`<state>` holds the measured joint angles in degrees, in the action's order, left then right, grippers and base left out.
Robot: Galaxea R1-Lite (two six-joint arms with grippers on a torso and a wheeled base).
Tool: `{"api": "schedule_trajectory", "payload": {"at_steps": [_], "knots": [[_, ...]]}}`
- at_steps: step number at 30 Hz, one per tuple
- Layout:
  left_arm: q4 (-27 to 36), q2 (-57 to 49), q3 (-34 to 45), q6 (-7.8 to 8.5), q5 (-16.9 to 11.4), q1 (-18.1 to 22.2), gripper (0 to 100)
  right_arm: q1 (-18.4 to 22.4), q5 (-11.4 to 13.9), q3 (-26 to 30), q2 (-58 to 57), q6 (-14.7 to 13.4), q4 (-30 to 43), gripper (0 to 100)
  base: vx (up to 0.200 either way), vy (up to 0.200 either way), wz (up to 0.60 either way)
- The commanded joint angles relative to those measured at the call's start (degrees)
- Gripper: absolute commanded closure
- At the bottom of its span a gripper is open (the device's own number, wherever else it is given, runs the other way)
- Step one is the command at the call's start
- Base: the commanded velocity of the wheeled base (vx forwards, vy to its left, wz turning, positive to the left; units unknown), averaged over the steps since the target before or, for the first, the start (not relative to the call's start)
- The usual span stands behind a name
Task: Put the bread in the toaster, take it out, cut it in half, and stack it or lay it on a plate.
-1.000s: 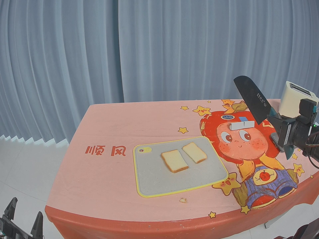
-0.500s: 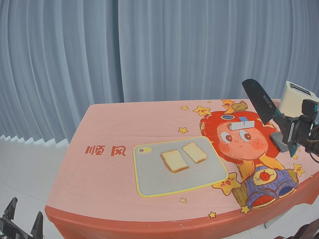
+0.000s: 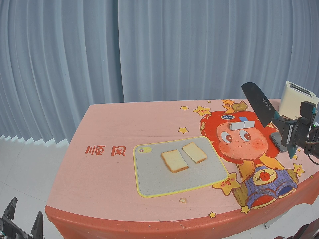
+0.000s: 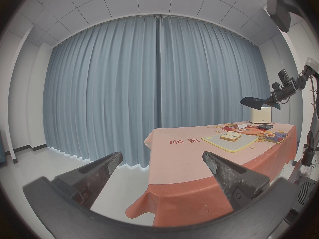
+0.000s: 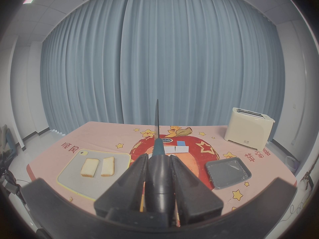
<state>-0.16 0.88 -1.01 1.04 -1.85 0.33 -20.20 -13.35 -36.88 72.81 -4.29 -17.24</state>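
Two bread halves point(image 3: 174, 160) point(image 3: 194, 152) lie side by side on the grey, yellow-rimmed cutting board point(image 3: 156, 180), slightly apart. My right gripper point(image 3: 282, 130) hovers above the table's right side, shut on the handle of a dark knife point(image 3: 259, 102) whose blade points up and to the left. The right wrist view shows the blade point(image 5: 156, 120) edge-on, with the bread point(image 5: 89, 167) off to one side. A cream toaster point(image 3: 294, 98) stands at the back right. My left gripper point(image 4: 162, 158) hangs open to the left of the table's front left corner.
A grey tray point(image 5: 227, 171) lies near the toaster, partly hidden behind the right gripper in the head view. Small white and blue blocks point(image 3: 242, 124) sit on the cartoon print. A crumb point(image 3: 182, 200) lies in front of the board.
My right gripper has carried the knife a little to the right and down, away from the board. The bread halves and the left gripper have stayed put.
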Motion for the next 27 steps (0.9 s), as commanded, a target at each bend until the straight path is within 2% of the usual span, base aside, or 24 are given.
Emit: {"api": "schedule_trajectory", "payload": {"at_steps": [1,15,21,27], "knots": [[0.0,-0.9,1.0,0.02,0.0,0.0,0,0.1,0.0,0.1,0.9,0.0,-0.1,100,0.0,0.0,0.0],[0.0,-0.9,1.0,0.02,0.0,0.0,0,0.2,-0.1,1.2,4.6,0.1,-0.2,100,0.0,0.0,0.0],[0.0,-0.9,1.0,0.02,0.0,0.0,0,3.6,0.1,0.7,6.6,0.2,-0.3,100,0.0,0.0,0.0],[0.0,-0.9,1.0,0.02,0.0,0.0,0,4.6,0.3,0.2,8.9,0.1,-0.3,100,0.0,0.0,0.0]]}}
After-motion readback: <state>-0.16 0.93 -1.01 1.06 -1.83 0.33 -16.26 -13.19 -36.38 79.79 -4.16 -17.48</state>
